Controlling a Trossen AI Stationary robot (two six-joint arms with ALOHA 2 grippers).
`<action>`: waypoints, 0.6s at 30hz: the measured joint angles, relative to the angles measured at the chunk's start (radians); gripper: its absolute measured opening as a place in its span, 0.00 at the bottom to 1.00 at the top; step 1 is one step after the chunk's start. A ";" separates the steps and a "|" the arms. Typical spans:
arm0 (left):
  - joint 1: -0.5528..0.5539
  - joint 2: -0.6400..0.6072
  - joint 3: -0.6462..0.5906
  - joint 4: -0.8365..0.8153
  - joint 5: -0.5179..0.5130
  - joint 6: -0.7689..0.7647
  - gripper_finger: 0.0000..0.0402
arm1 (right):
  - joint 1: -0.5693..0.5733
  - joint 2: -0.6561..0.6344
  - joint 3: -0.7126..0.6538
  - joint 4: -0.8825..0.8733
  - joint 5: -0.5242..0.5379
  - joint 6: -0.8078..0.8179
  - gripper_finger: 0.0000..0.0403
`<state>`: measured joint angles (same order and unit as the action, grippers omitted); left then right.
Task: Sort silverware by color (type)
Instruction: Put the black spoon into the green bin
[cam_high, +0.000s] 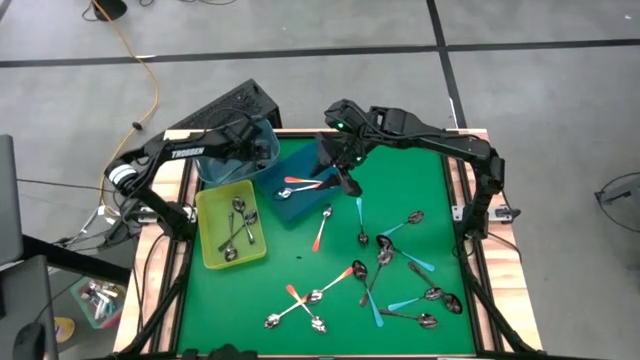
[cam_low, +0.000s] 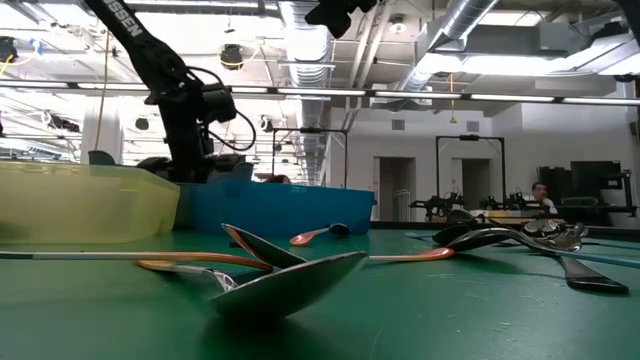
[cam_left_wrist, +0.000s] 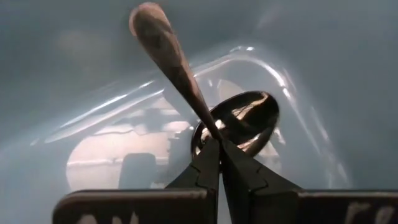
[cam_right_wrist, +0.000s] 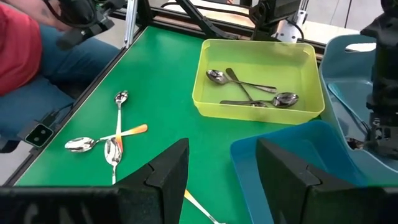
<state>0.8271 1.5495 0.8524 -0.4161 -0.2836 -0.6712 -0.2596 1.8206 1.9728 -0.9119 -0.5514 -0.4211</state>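
The job looks under halfway done, I'd say; the green mat (cam_high: 420, 180), a flat felt-like sheet, carries about a dozen loose spoons (cam_high: 385, 262) strewn from its centre out toward five and seven o'clock, orange, teal and plain handles crossed over each other; at ten o'clock the yellow bin (cam_high: 212, 215), thin translucent plastic with rounded corners, holds three all-metal spoons; beside it at eleven o'clock the blue bin (cam_high: 296, 160), opaque and square-walled, shows one orange-handled spoon (cam_high: 300, 181) at least, which seems an odd match; the clear tub (cam_high: 262, 135) at eleven o'clock, glassy and curved, has the left gripper (cam_left_wrist: 219, 144) down inside it, its fingers pinched together on the neck of a dark spoon (cam_left_wrist: 239, 115) with a polished, mirror-bright bowl, so that one is not yet let go; the right gripper (cam_right_wrist: 222, 163) hangs over the blue bin's edge near twelve o'clock, fingers apart, holding nothing.
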 joint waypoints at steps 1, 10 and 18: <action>-0.002 -0.010 0.000 0.000 0.002 0.000 0.00 | 0.000 0.000 0.000 0.000 0.000 -0.004 0.49; -0.020 -0.054 0.000 0.007 -0.011 -0.004 0.00 | -0.005 0.000 0.000 0.003 0.000 -0.006 0.49; -0.017 -0.051 0.000 0.010 -0.050 -0.022 0.08 | -0.005 0.000 0.000 -0.001 0.000 -0.005 0.49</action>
<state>0.8097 1.4986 0.8524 -0.4059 -0.3334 -0.6929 -0.2642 1.8206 1.9728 -0.9131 -0.5510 -0.4263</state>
